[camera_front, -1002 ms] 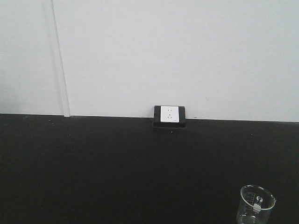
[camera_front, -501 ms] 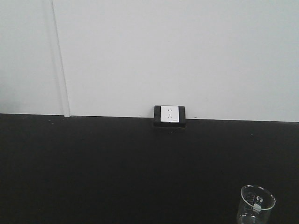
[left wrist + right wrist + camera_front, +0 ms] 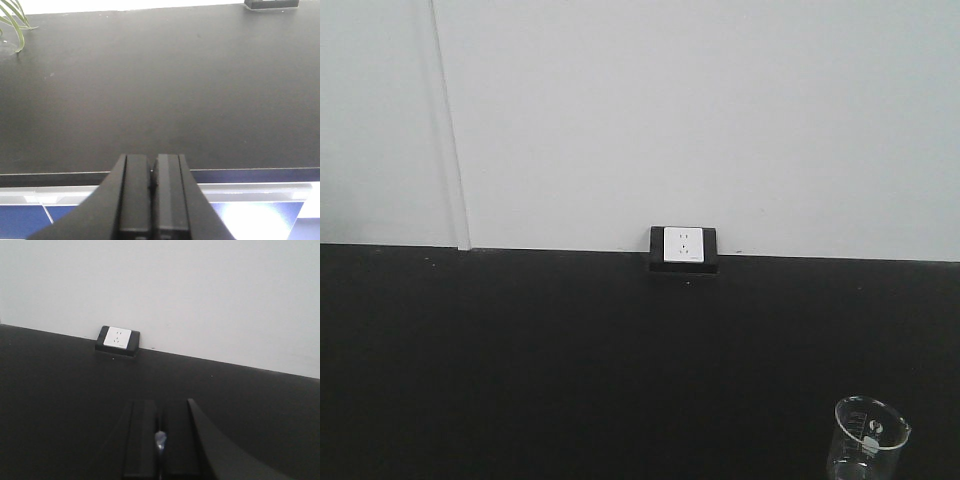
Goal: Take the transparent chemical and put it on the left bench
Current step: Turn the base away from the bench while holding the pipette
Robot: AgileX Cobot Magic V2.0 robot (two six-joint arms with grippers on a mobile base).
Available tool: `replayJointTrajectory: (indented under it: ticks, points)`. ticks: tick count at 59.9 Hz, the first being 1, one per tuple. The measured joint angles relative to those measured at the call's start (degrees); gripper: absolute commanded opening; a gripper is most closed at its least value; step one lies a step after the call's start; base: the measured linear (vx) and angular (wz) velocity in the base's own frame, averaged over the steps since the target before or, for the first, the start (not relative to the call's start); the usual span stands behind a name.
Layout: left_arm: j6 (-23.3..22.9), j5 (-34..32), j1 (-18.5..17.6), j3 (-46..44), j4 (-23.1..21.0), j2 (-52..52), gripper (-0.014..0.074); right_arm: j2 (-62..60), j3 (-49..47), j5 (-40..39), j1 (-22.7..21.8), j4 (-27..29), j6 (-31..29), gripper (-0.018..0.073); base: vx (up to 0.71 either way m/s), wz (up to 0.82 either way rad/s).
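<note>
The transparent chemical, a small clear glass beaker with white marks, stands at the bottom right of the front view on a black worktop; its base is cut off by the frame. My left gripper is shut and empty over the worktop's near edge. My right gripper is shut above the worktop; a small bright glint shows in the slit between its fingers, and I cannot tell what it is. The beaker shows in neither wrist view. The left bench with white bins is out of view.
A white wall socket in a black frame sits where the worktop meets the white wall; it also shows in the right wrist view. Green plant leaves reach in at the far left of the worktop.
</note>
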Motion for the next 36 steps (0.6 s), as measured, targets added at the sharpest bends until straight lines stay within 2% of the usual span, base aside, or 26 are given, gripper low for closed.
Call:
replayJointTrajectory:
  ticks: [36]
  points:
    - [0.00,0.00,0.00,0.00,0.00,0.00,-0.0003,0.00,0.00,0.17,0.00,0.00,0.00,-0.0004,-0.06,-0.02]
